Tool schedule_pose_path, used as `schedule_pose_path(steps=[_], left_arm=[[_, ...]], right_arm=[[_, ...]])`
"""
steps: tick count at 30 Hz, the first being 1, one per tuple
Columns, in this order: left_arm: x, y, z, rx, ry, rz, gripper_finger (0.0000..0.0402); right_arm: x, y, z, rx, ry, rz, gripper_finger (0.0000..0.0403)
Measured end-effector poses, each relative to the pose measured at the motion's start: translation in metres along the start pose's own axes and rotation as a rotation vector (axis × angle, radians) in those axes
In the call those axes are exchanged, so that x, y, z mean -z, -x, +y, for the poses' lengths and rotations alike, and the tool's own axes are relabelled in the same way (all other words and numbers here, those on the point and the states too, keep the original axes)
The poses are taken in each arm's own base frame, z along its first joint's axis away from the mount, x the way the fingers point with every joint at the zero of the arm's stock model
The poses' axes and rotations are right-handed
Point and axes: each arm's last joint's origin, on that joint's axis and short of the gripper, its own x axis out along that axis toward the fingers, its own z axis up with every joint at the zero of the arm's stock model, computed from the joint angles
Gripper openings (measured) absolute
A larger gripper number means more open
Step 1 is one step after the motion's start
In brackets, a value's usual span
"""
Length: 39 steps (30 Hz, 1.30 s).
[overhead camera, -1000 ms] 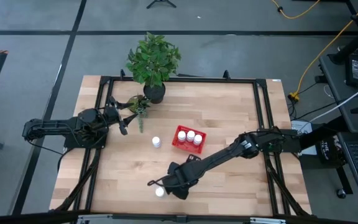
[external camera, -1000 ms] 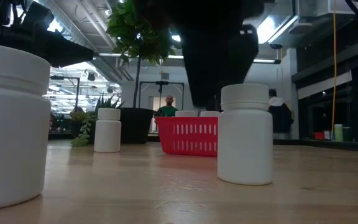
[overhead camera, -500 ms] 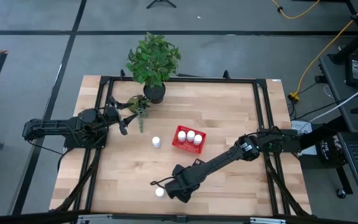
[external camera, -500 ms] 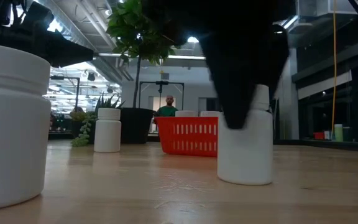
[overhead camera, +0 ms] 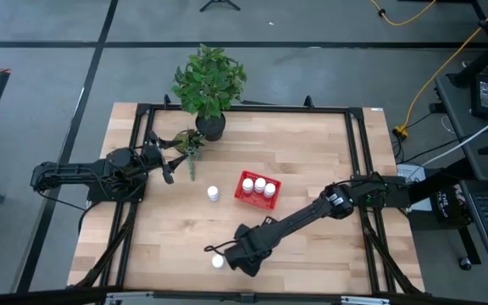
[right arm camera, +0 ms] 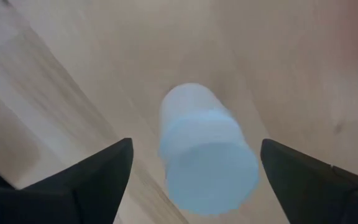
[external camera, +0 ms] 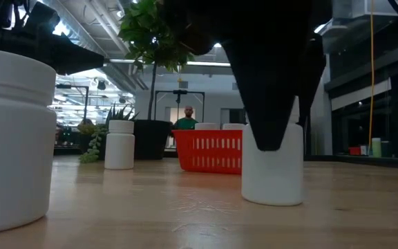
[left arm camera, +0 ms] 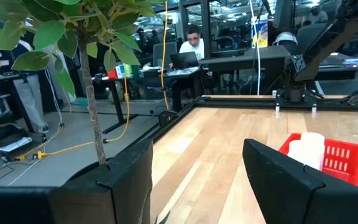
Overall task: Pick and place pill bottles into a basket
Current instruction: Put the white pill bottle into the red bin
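Note:
A white pill bottle stands upright on its base on the wooden table near the near edge; it is hidden under my right gripper and arm in the high view. My right gripper is open and points down over it, one finger on each side, with gaps to the bottle. In the low view a dark finger covers the bottle's cap. The red basket holds three bottles. Another bottle stands left of the basket. One more bottle stands close to the low camera. My left gripper is open and empty beside the plant pot.
A black pot with a leafy plant stands at the far edge, with a small succulent by my left gripper. A black frame runs round the table. A person sits in the room behind.
My right gripper has come down over the near bottle and moved a little toward the near edge. Its fingers now stand around the bottle's cap and upper body. The bottle has stayed where it was.

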Motion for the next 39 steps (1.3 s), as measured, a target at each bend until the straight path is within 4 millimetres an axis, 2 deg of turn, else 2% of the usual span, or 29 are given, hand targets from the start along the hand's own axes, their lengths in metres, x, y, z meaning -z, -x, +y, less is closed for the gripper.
schedule_pose_path(steps=[7, 15, 18, 22, 26, 31, 34, 39], left_arm=[[0.0, 0.0, 0.0, 0.0, 0.0, 0.0, 0.0246], [0.0, 0.0, 0.0, 0.0, 0.0, 0.0, 0.0246], [0.0, 0.0, 0.0, 0.0, 0.0, 0.0, 0.0246], [0.0, 0.0, 0.0, 0.0, 0.0, 0.0, 0.0244], [0.0, 0.0, 0.0, 0.0, 0.0, 0.0, 0.0246], [0.0, 0.0, 0.0, 0.0, 0.0, 0.0, 0.0245], [0.0, 0.0, 0.0, 0.0, 0.0, 0.0, 0.0244], [0.0, 0.0, 0.0, 0.0, 0.0, 0.0, 0.0246]], right_arm=[[-0.006, 0.0, -0.003, -0.002, 0.013, 0.001, 0.029], [-0.006, 0.001, -0.003, -0.035, 0.013, 0.034, 0.0168], [-0.007, 0.007, -0.001, -0.061, 0.016, 0.019, 0.0165], [-0.009, 0.032, -0.003, -0.118, 0.012, -0.049, 0.0165], [-0.008, 0.066, -0.02, -0.101, -0.029, -0.113, 0.0165], [-0.015, 0.105, -0.058, -0.047, -0.078, -0.184, 0.0165], [-0.029, 0.116, -0.08, -0.026, -0.099, -0.201, 0.0165], [-0.056, 0.113, -0.103, -0.007, -0.06, -0.199, 0.0165]])
